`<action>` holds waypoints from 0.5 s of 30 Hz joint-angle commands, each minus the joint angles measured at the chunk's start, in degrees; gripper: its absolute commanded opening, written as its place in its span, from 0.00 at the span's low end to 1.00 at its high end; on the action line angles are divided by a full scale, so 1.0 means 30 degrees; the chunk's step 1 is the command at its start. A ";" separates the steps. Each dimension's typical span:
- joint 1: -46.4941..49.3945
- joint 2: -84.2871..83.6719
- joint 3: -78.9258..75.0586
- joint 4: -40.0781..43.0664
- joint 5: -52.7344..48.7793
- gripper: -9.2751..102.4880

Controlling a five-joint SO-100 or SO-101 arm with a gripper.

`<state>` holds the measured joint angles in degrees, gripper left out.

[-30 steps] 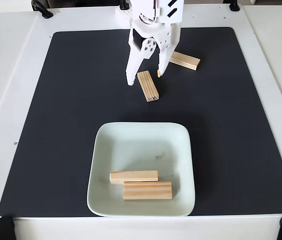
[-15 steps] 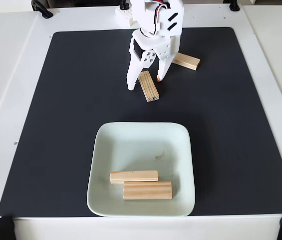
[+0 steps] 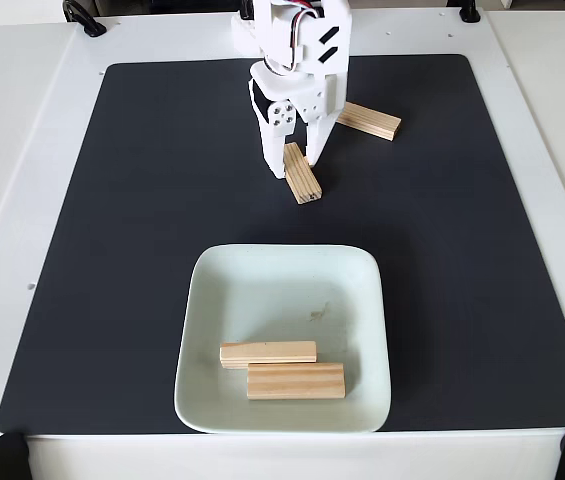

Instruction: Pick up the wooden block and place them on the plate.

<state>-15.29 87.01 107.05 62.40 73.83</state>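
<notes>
Claw [image 3: 293,167] now lower than 1 s ago, fingers narrowed from wide spread to pinching block [image 3: 302,173] on mat [image 3: 142,220]; 2 blocks [image 3: 282,368] unmoved on plate [image 3: 262,285]

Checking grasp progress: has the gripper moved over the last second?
Yes. The gripper has closed in around the wooden block on the black mat, fingers now against its sides.

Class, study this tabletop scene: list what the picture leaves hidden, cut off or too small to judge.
1. In the fixed view, the gripper straddles the wooden block; how firmly its fingers grip it cannot be told.
2. The arm is cut off by the top edge.
3. The second block is partly hidden behind the gripper.
4. The mark on the plate is too small to identify.
</notes>
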 commanded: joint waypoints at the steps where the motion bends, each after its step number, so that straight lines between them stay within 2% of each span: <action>1: -0.0234 0.3428 -0.0498 0.0732 -0.2842 0.08; 6: 0.0879 0.7295 -0.0498 0.0029 -1.0020 0.08; 12: 0.2637 0.8174 -0.0615 -0.5684 -1.8691 0.08; 15: 0.2900 0.7793 -0.1816 -0.7061 -2.1914 0.08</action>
<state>-7.47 109.07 106.17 45.35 17.40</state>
